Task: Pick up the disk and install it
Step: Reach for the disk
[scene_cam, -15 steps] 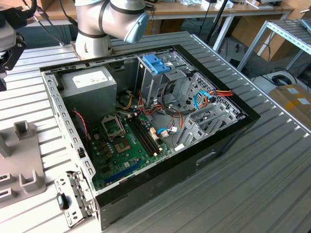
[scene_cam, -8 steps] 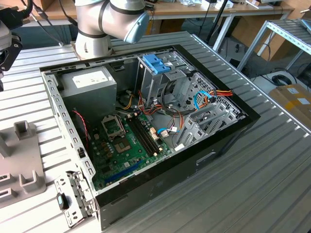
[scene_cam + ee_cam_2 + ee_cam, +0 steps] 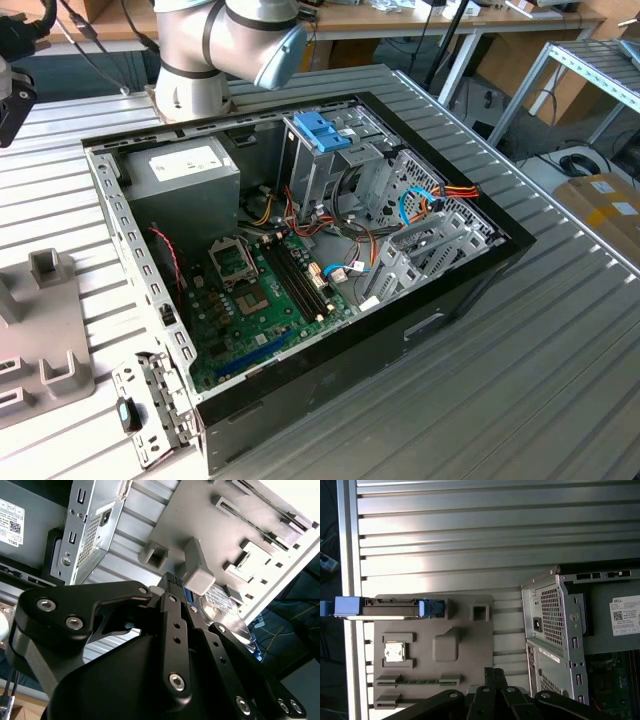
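The disk (image 3: pixel 390 608) stands on its edge in a slot of a grey fixture plate (image 3: pixel 470 650), a silver-grey slab with blue carrier ends. My gripper (image 3: pixel 495 676) hovers above the same plate, off to one side of the disk and not touching it. Its black fingers are shut together with nothing between them. In the second wrist view the gripper (image 3: pixel 172 582) points at a raised grey block of the plate, and a shiny labelled face with a blue edge, probably the disk (image 3: pixel 225 605), peeks out behind the fingers.
An open computer case (image 3: pixel 470 270) lies on the ribbed metal table, with a power-supply box (image 3: pixel 185 165), a motherboard (image 3: pixel 260 300) and a metal drive cage topped by a blue handle (image 3: pixel 320 130). The fixture plate (image 3: pixel 45 340) lies at the exterior view's left, and a loose metal bracket (image 3: pixel 150 400) is near it.
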Robot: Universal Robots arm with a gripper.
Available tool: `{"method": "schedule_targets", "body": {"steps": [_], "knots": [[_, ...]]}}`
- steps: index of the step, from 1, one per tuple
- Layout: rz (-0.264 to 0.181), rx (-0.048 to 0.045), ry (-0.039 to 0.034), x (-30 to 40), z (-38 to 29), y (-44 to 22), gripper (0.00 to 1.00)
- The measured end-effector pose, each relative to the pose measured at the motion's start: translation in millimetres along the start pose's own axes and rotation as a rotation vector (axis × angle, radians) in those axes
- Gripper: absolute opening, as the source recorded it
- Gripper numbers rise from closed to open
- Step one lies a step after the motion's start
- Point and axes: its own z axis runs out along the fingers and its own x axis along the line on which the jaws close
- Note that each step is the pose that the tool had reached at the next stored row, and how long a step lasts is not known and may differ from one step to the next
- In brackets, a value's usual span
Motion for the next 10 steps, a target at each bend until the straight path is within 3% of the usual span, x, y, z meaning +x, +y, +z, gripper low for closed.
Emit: {"method": "schedule_targets", "body": {"steps": [10], "knots": [[0.0,0.0,0.0,7.3,-0.2,-0.6,0.1]]}}
